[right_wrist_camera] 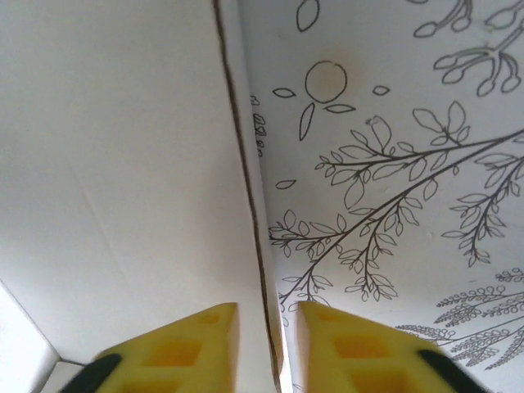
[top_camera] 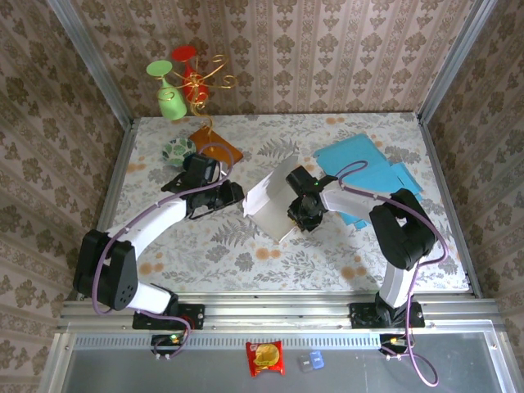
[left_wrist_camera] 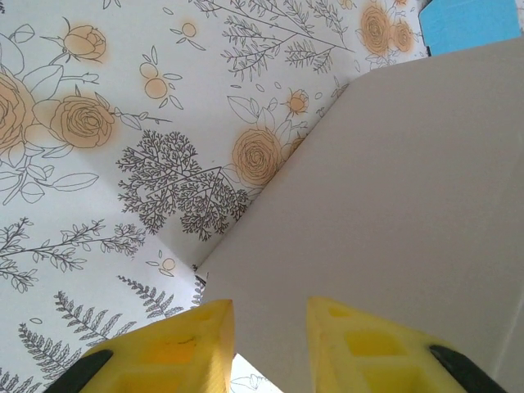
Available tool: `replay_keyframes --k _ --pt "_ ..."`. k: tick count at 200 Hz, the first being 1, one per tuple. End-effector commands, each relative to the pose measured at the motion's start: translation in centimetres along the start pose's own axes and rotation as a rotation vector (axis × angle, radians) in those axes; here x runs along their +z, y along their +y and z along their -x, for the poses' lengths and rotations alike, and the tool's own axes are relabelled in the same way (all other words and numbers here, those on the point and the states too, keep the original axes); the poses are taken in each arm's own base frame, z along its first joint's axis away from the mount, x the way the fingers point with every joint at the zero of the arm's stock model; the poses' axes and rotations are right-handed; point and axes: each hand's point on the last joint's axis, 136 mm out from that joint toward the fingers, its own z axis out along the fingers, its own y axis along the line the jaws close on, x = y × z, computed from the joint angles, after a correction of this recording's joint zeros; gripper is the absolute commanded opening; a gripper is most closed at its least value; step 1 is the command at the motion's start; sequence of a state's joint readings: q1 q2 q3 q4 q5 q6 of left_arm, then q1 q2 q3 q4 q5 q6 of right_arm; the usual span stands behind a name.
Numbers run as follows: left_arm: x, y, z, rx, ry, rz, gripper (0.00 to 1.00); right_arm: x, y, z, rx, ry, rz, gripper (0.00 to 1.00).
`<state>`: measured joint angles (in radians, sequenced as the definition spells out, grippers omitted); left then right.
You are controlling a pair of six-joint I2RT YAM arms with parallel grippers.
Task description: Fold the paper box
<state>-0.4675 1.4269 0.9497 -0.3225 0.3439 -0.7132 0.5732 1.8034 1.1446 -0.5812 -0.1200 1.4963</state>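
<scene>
Right hand (right_wrist_camera: 266, 315) is down on the paper box (top_camera: 270, 196), its yellow fingers straddling the dark outer edge of one white panel. There is a narrow gap between them, and whether they are pinching that edge or just sitting astride it, I cannot tell. The box stands mid-surface between the two arms, tipped up with one broad panel raised and leaning, so it looks half-formed rather than flat. From the right wrist, the panel fills the left side of the view and runs straight into the fingers.

Left hand (left_wrist_camera: 270, 315) sits at the box's other side. Its fingers are parted with nothing between them, released, and the tips are just at the edge of a big grey-white panel.

My read is that we are in the middle of raising and creasing the walls — not near the finish. The next move likely calls for the right hand to clamp firmly on that edge and swing the panel along its fold line, while the left hand braces the far side — otherwise the light card may skate across the floral surface (top_camera: 205, 254).

Further out, blue sheets (top_camera: 360, 160) lie just behind the right arm, close enough to get dragged.
</scene>
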Motion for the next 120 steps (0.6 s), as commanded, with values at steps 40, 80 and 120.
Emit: replay_keyframes --k 40,80,120 --pt "0.0 0.1 -0.2 0.017 0.013 0.001 0.30 -5.6 2.9 2.2 -0.225 -0.160 0.114 0.53" --pt "0.1 -0.2 0.1 0.021 0.006 0.005 0.30 -11.6 3.6 5.8 -0.664 -0.391 0.146 0.56" --pt "0.1 -0.1 0.0 0.018 -0.003 0.016 0.30 -11.8 2.6 9.8 -1.077 -0.442 0.090 0.56"
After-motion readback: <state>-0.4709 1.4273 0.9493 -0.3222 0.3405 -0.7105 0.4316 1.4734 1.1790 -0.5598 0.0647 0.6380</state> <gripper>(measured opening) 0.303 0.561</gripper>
